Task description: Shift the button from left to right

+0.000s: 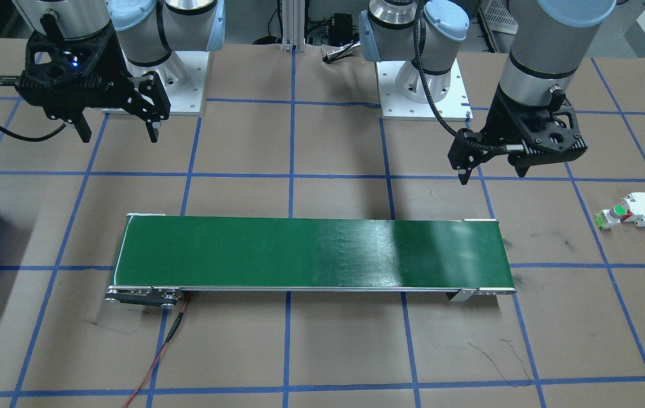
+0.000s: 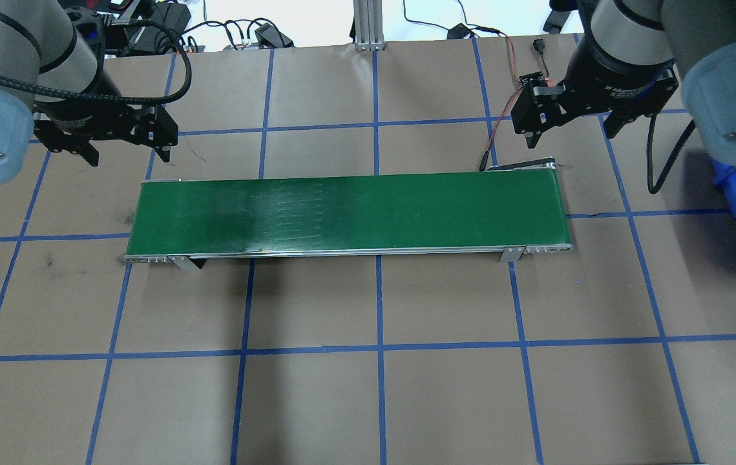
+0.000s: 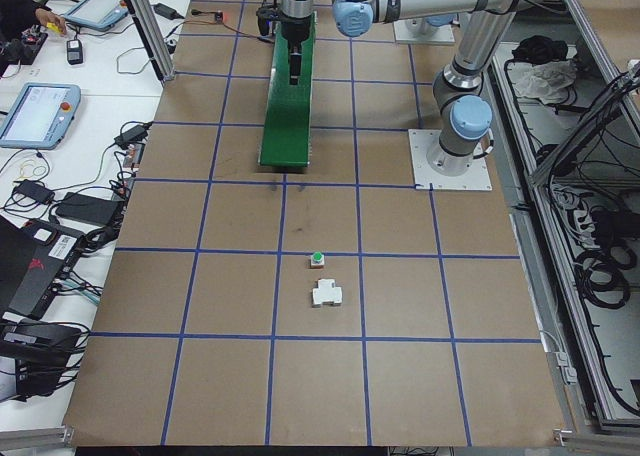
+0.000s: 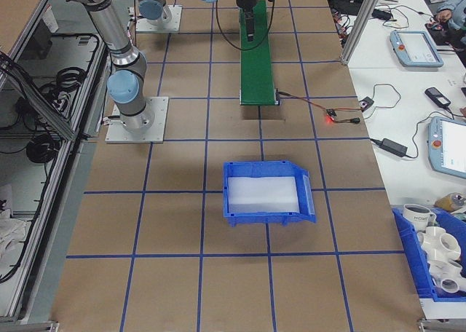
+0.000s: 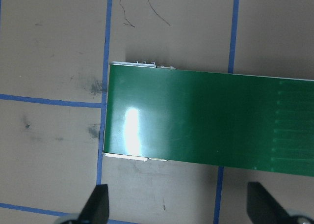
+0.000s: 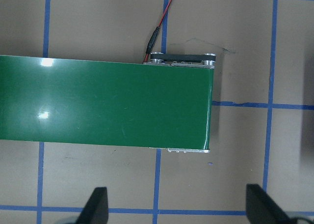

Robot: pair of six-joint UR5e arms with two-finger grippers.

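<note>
Button (image 1: 611,216) on the counter (image 1: 322,351) far out on the left, near a white block (image 1: 641,209). Left claw (image 1: 491,169) and right claw (image 1: 115,131) both spread apart, empty, hovering over the conveyor (image 1: 311,253) ends, presumably waiting to start.

table (image 1: 322,351): brown, blue tape grid | on it: green conveyor (image 1: 311,252), button (image 1: 611,215) near white block (image 1: 642,209), blue bin (image 4: 268,192)
</note>
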